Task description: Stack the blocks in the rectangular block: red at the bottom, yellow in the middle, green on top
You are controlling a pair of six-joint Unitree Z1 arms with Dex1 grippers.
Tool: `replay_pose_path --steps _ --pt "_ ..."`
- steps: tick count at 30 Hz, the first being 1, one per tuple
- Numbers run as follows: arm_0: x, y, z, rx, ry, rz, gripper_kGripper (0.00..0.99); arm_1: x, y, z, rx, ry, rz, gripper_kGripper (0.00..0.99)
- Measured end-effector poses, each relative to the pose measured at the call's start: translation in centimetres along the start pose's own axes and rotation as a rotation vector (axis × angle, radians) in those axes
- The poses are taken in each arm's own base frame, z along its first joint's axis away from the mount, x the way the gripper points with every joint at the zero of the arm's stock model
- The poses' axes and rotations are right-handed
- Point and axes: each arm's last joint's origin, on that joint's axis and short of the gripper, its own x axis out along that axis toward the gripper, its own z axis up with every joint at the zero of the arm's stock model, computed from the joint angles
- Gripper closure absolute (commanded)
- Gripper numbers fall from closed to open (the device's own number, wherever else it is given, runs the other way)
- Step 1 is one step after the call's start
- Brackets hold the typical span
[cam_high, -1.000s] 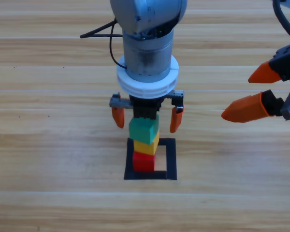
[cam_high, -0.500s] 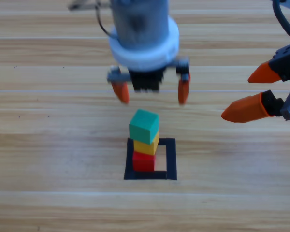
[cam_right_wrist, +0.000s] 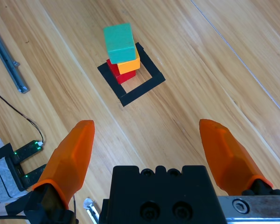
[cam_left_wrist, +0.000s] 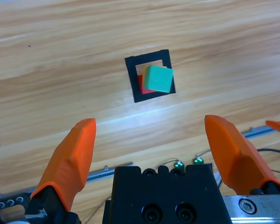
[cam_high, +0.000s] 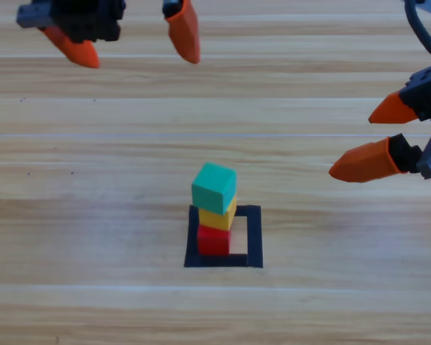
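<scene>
Since a second ago, the left end effector (cam_high: 126, 39) has risen off the stack and drawn away to the high view's top left corner, its orange jaws spread wide and empty. From above, the small teal-green cube (cam_high: 214, 187) sits on the small bright yellow cube (cam_high: 217, 217), which sits on the small bright red cube (cam_high: 213, 240); the tower stands in the left part of the flat square outline of black tape (cam_high: 254, 236) on the wooden tabletop (cam_high: 93, 201). The green cube is turned a little against the two below it. At the right edge, well apart from the stack, the right end effector (cam_high: 355, 140) hangs with its jaws apart, gripping nothing.

Looking along the left wrist, the left end effector (cam_left_wrist: 151, 135) shows both jaws splayed wide, with the green cube (cam_left_wrist: 158, 78) far off, covering most of the yellow (cam_left_wrist: 146, 68) and red (cam_left_wrist: 141, 84) inside the tape outline (cam_left_wrist: 130, 79).

Looking along the right wrist, the right end effector (cam_right_wrist: 147, 140) is likewise wide open and empty; the three-cube tower, green (cam_right_wrist: 120, 39) over yellow (cam_right_wrist: 129, 65) over red (cam_right_wrist: 116, 73), stands in one corner of the tape outline (cam_right_wrist: 142, 88).
</scene>
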Motion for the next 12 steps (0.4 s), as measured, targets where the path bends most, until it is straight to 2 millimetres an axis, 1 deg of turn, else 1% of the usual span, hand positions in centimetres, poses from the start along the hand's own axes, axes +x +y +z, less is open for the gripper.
replay_pose_path --steps 2,3,4,5,7,9,10,12 --pt "0.4 -0.7 -1.1 0.043 -0.012 0.025 0.0 0.0 0.0 0.0 0.0 0.0 0.0 0.004" --pt "0.9 -1.4 -1.9 0.071 -0.023 0.03 0.0 0.0 0.0 0.0 0.0 0.001 -0.002 0.004" --pt "1.4 -2.0 -2.7 0.098 -0.027 0.036 0.0 0.0 0.0 0.0 0.0 0.002 -0.005 0.004" --pt "2.1 -2.5 -3.9 0.13 -0.029 0.032 0.0 0.1 0.0 0.0 0.0 0.002 -0.007 0.004" --pt "3.5 -2.7 -6.3 0.174 -0.044 0.015 0.0 0.1 -0.1 0.0 0.0 0.004 -0.011 0.004" --pt "4.5 -2.2 -8.9 0.224 -0.029 0.009 0.0 0.1 -0.1 0.0 0.0 0.005 -0.016 0.004" --pt "4.6 -2.1 -9.7 0.241 -0.024 0.007 0.0 0.1 -0.1 0.0 0.0 0.006 -0.019 0.004" --pt "4.0 -2.1 -10.2 0.257 -0.028 -0.012 0.0 0.2 -0.1 0.0 0.001 0.007 -0.023 0.004"
